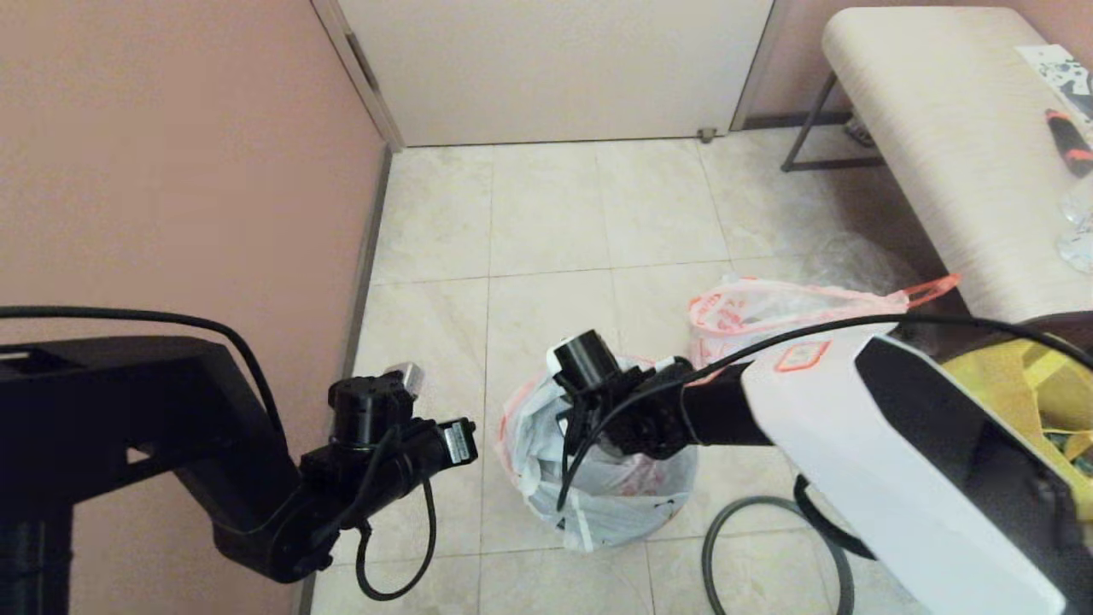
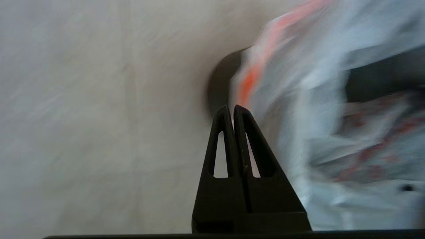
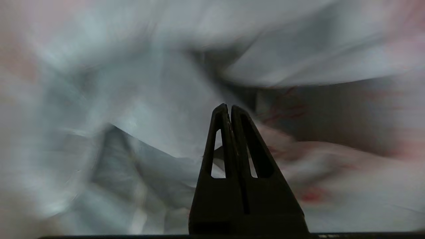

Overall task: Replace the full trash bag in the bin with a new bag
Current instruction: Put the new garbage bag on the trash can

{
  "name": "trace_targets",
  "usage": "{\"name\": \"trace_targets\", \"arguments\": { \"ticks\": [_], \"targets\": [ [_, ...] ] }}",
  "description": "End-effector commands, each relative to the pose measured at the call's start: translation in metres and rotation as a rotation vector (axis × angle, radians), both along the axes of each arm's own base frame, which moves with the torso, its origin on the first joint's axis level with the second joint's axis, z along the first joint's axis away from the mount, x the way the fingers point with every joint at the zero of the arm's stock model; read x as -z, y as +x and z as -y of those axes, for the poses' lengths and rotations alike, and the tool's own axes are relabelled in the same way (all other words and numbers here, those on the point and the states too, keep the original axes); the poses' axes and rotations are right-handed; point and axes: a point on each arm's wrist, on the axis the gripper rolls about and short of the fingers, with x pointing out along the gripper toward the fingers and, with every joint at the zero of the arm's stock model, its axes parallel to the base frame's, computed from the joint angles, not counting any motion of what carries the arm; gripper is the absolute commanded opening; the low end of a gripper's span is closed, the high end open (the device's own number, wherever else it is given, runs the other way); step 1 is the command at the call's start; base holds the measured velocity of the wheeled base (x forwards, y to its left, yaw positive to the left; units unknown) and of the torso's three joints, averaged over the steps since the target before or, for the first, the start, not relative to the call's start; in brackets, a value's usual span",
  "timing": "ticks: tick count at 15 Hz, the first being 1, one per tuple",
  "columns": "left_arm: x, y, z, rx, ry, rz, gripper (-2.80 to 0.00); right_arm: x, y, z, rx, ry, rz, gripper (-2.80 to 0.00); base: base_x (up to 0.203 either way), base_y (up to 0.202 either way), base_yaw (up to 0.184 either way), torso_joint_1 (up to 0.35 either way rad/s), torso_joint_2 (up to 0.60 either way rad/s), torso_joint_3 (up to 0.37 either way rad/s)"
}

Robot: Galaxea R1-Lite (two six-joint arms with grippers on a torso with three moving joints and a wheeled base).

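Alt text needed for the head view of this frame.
The right hand reaches into the new bag draped over the bin on a tiled floor, while the left hand is beside it. A full bag sits behind, near a bench.

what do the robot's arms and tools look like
The left arm is all matte black with a looping black cable. The right arm has white and black shells and a black cable. Each tool, left and right, is black, with two tapered fingers with slotted cut-outs.
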Motion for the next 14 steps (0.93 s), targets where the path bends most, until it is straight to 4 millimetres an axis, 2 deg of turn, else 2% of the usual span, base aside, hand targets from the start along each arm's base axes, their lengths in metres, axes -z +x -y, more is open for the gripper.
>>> {"name": "trace_targets", "arguments": {
  "ticks": [1,4,5,8,10,11,13,14],
  "targets": [
    [0.016,0.003,0.002,0.006,0.003,-0.026,-2.80,0.089,0.012,-0.010,-0.009,-0.128,-0.076,-2.80,0.000,0.000,0.000,0.000,0.00,0.000],
    [0.020,0.009,0.005,0.006,0.000,-0.027,-2.80,0.137,0.036,0.003,-0.013,-0.157,-0.025,-2.80,0.000,0.000,0.000,0.000,0.00,0.000],
    [0.028,0.010,0.004,-0.006,-0.011,-0.056,-2.80,0.150,0.044,0.007,-0.043,-0.130,0.000,-2.80,0.000,0.000,0.000,0.000,0.00,0.000],
    [0.029,0.015,0.006,-0.020,-0.029,-0.052,-2.80,0.174,0.061,0.024,-0.166,-0.150,0.031,-2.80,0.000,0.000,0.000,0.000,0.00,0.000],
    [0.030,0.015,0.006,-0.019,-0.028,-0.055,-2.80,0.166,0.063,0.021,-0.166,-0.132,0.061,-2.80,0.000,0.000,0.000,0.000,0.00,0.000],
    [0.031,0.016,0.006,-0.020,-0.027,-0.054,-2.80,0.155,0.063,0.019,-0.166,-0.120,0.077,-2.80,0.000,0.000,0.000,0.000,0.00,0.000],
    [0.031,0.018,0.007,-0.020,-0.026,-0.050,-2.80,0.125,0.060,0.011,-0.171,-0.086,0.116,-2.80,0.000,0.000,0.000,0.000,0.00,0.000],
    [0.032,0.018,0.007,-0.018,-0.025,-0.050,-2.80,0.101,0.055,0.006,-0.166,-0.045,0.139,-2.80,0.000,0.000,0.000,0.000,0.00,0.000]
  ]
}}
